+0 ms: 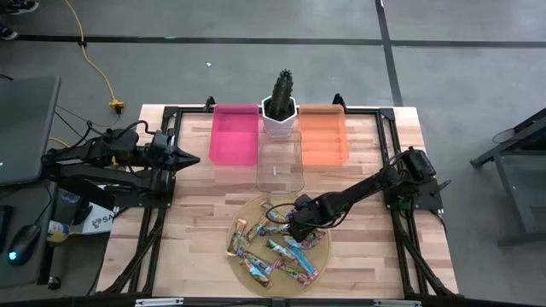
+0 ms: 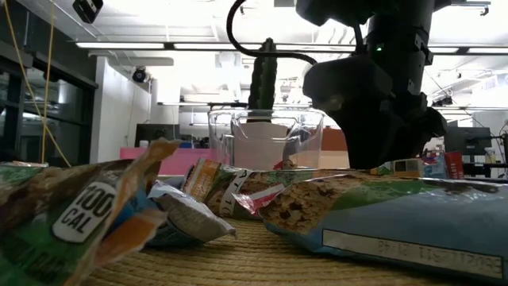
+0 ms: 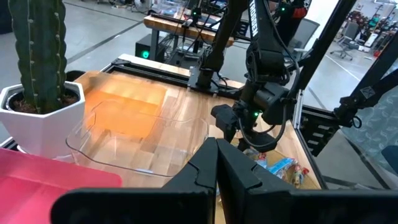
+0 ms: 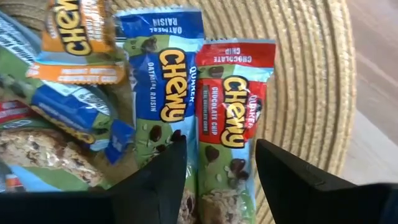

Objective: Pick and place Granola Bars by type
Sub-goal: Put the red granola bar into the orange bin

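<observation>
The worktop carries a round woven mat where the Granola Bars are piled. The left gripper is parked, clenched. The right gripper is held released astride a red-topped bar; it should be lowered straight, then squeezed gently

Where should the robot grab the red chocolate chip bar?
Probably across the middle of the red chocolate chip bar, coming straight down from above. It lies flat on the woven mat, and the right end effector already hangs open, one finger on each long edge.
</observation>
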{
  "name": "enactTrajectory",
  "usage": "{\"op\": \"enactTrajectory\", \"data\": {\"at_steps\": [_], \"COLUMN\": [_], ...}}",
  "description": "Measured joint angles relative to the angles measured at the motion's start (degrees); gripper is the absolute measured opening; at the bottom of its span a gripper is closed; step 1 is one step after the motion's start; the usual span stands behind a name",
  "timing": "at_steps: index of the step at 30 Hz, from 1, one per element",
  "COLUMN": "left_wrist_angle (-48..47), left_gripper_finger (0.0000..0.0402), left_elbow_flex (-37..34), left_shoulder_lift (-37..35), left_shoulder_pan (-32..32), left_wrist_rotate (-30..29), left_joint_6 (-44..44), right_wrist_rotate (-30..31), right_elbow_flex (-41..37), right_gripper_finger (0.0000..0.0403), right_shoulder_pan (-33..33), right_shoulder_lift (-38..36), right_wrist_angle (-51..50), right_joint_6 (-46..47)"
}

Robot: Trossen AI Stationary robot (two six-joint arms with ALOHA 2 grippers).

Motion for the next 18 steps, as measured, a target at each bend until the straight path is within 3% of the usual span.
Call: {"op": "enactTrajectory", "data": {"at_steps": [18], "left_wrist_angle": [0.0], "left_gripper_finger": [0.0001], "left_elbow_flex": [0.0], "left_shoulder_lift": [0.0], "left_shoulder_pan": [0.0], "left_wrist_rotate": [0.0], "left_joint_6": [0.0], "right_wrist_rotate": [-0.1], "right_elbow_flex": [-0.1], "right_gripper_finger": [0.0176], "right_shoulder_pan": [-0.8], "right_shoulder_lift": [-0.4], "right_wrist_angle": [-1.9], "right_joint_6": [0.6]}}
